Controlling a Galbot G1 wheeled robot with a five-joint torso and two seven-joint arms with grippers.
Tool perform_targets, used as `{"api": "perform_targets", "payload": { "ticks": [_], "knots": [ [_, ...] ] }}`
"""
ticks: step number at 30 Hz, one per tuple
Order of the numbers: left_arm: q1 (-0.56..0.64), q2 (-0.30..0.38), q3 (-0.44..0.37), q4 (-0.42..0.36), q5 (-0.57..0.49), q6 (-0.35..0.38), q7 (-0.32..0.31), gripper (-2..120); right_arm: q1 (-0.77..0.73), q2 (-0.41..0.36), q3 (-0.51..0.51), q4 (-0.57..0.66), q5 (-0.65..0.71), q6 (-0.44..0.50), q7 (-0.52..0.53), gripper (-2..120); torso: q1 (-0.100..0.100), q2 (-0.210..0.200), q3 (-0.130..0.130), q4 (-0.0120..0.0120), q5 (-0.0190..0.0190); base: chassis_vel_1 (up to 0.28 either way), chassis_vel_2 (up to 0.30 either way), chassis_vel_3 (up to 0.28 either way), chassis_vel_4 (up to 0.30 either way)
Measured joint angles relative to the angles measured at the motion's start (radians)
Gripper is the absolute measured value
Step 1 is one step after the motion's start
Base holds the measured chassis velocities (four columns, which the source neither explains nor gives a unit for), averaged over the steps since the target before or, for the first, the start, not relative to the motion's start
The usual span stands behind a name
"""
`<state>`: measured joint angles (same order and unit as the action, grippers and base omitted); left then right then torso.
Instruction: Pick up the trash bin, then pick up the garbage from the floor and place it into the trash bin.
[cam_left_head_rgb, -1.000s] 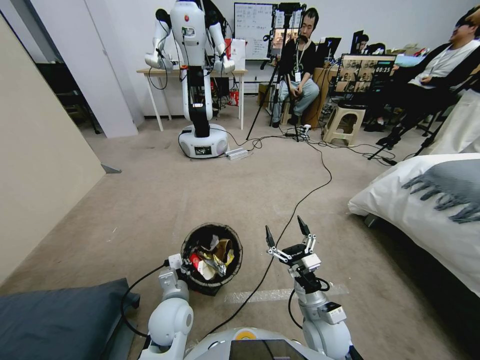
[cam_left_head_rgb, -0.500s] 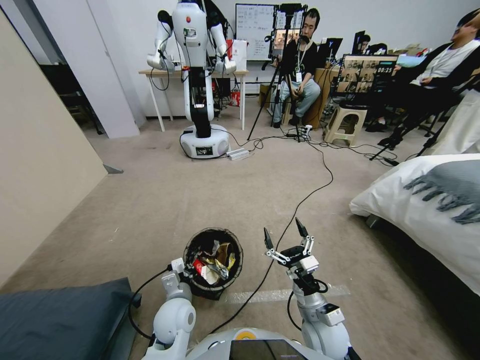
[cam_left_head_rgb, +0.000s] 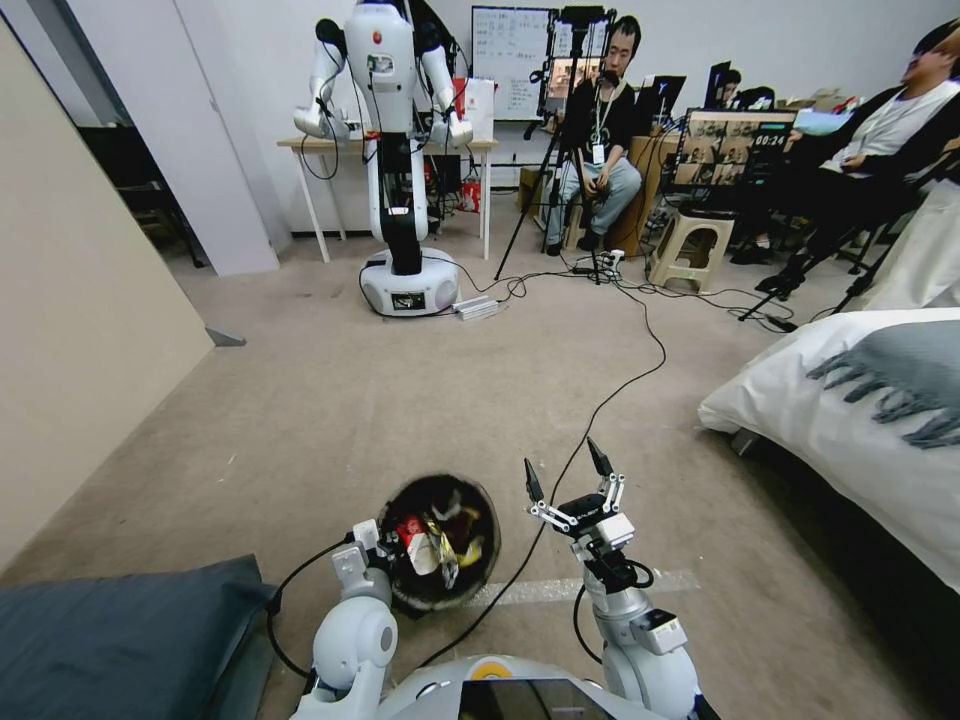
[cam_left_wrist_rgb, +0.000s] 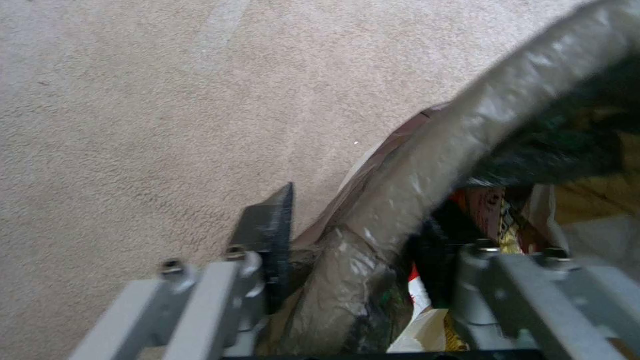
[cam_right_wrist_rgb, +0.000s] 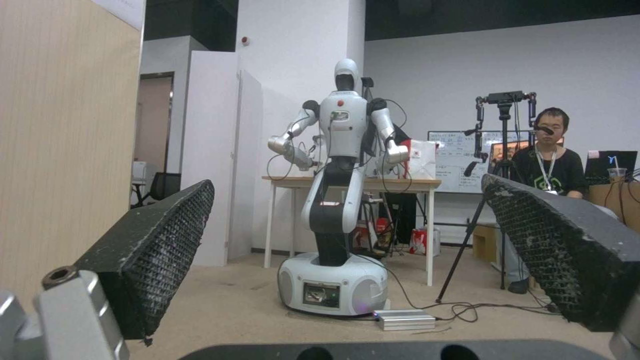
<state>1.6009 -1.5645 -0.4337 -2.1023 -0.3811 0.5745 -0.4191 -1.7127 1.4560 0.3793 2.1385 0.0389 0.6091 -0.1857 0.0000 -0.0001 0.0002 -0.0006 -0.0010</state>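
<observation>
Carpet (cam_left_head_rgb: 400, 400); left gripper (cam_left_wrist_rgb: 353, 280) releasing trash bin (cam_left_head_rgb: 480, 545)

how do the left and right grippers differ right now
The left gripper is opening around the rim of the trash bin, one finger outside and one inside; the right gripper holds nothing, fingers spread wide. The left gripper sits low beside the bin, pointing down at carpet; the right gripper is raised, pointing across the room. Both have black-padded fingers.
</observation>
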Motion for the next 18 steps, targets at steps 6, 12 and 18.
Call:
{"api": "perform_targets", "payload": {
  "ticks": [6,12,18],
  "knots": [
    [-0.003,0.002,-0.006,-0.006,-0.006,-0.005,0.001,62,0.000,0.003,-0.001,-0.003,-0.002,0.001,-0.002,100,0.000,0.000,0.000,0.0002,0.0006,0.000,0.000,0.000,0.000],
    [-0.008,0.000,-0.008,-0.012,-0.009,-0.009,0.001,66,-0.006,0.005,-0.007,-0.005,-0.007,0.007,-0.009,100,0.000,0.000,0.000,0.0005,0.0009,0.000,0.000,0.000,0.000],
    [-0.013,-0.002,-0.009,-0.019,-0.010,-0.010,0.000,69,-0.006,0.005,-0.008,-0.003,-0.008,0.008,-0.014,100,0.000,0.000,0.000,0.0006,0.0009,0.000,0.000,0.000,0.000]
  ]
}}
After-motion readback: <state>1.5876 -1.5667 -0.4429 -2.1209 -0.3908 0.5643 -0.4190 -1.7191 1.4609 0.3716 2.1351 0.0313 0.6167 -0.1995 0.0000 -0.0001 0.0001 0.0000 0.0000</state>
